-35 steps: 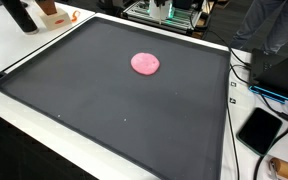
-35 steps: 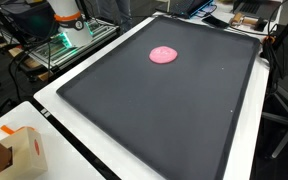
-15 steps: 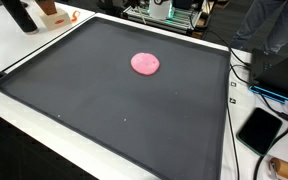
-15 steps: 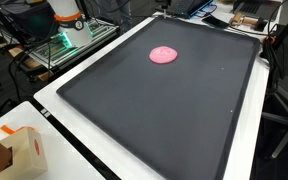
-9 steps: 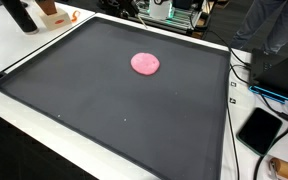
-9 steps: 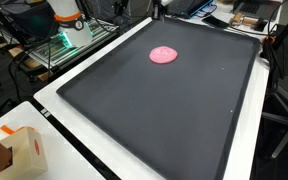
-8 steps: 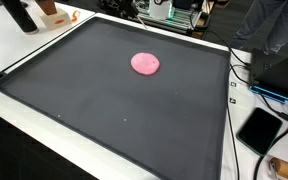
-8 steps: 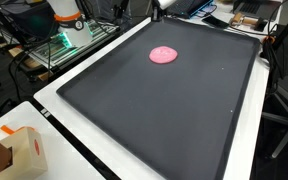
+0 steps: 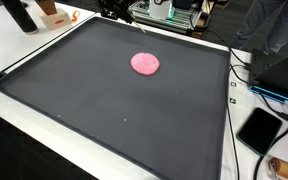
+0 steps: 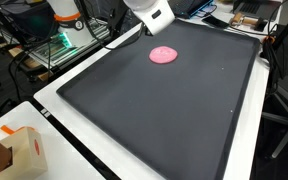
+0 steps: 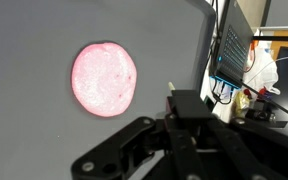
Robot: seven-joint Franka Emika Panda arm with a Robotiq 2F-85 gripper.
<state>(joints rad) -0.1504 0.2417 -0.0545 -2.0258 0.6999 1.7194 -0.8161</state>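
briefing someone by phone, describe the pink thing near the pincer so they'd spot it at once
Find the big dark mat that covers most of the white table. Near the end where the pincer hangs lies a flat round pink disc. It is the only pink thing, alone on the dark surface.

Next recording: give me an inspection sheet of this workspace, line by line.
Surface: dark rimmed mat on a white table; no spills seen.
Job's things: pink round disc, flat on the mat, apart from the claw.
Clutter: cardboard box and dark phone-like slab, both off the mat.
Grippers: claw hovers near the disc, holding a thin pale stick; jaw state unclear.
Cables: cables beside the mat's edge.
Surroundings: monitor beyond the mat.
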